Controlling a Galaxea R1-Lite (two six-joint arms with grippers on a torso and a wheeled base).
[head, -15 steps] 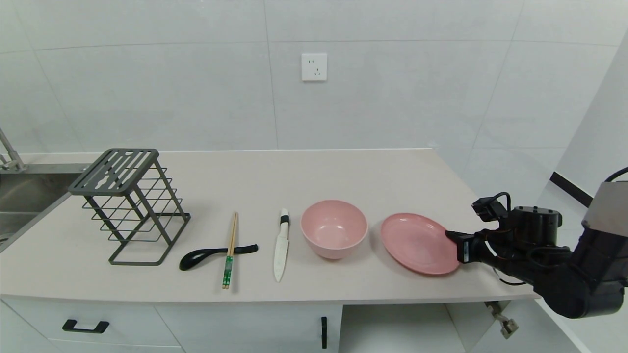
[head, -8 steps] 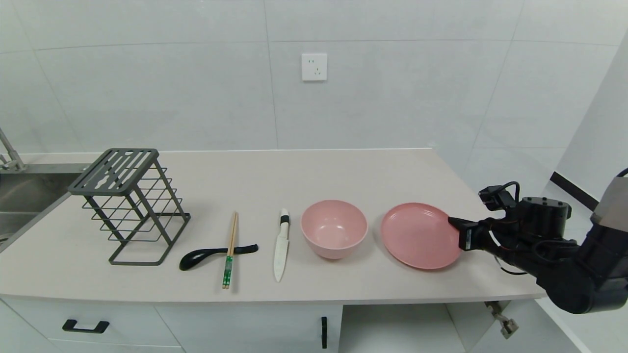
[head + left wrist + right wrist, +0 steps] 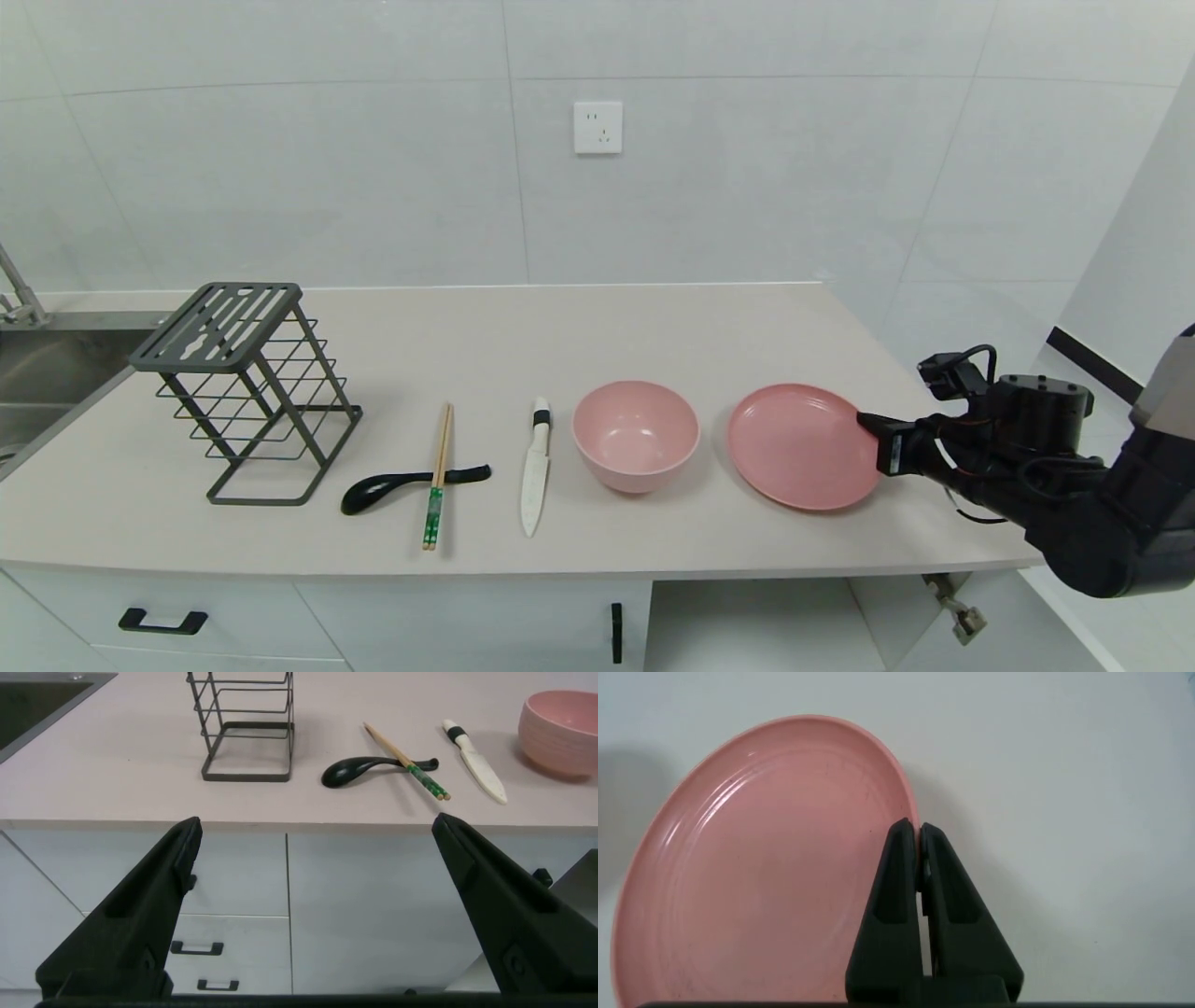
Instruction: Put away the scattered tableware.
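Nearest, below the counter's front edge and facing the white cabinet fronts (image 3: 374,905), the left gripper (image 3: 316,821) hangs with its 2 fingers spread wide and nothing between them.

On the beige counter (image 3: 560,327), the tableware lies in a row near the front edge. At the row's right end, the right gripper (image 3: 868,431) has its 2 fingers pinched closed on the rim of the pink plate (image 3: 798,448). The plate sits tilted, with its gripped side raised. Just left of it stands the pink bowl (image 3: 635,434), upright and apart from the plate. Next comes the white knife (image 3: 536,467) with a black band on its handle, its tip toward the front edge. Further left, 2 chopsticks (image 3: 436,476) lie side by side across the handle of the black spoon (image 3: 401,483).

Slightly farther back and left stands the dark wire rack (image 3: 243,392) with its slotted top.

Beyond it, at the counter's left end, is the steel sink (image 3: 37,373). On the tiled wall behind is a white socket (image 3: 597,128).
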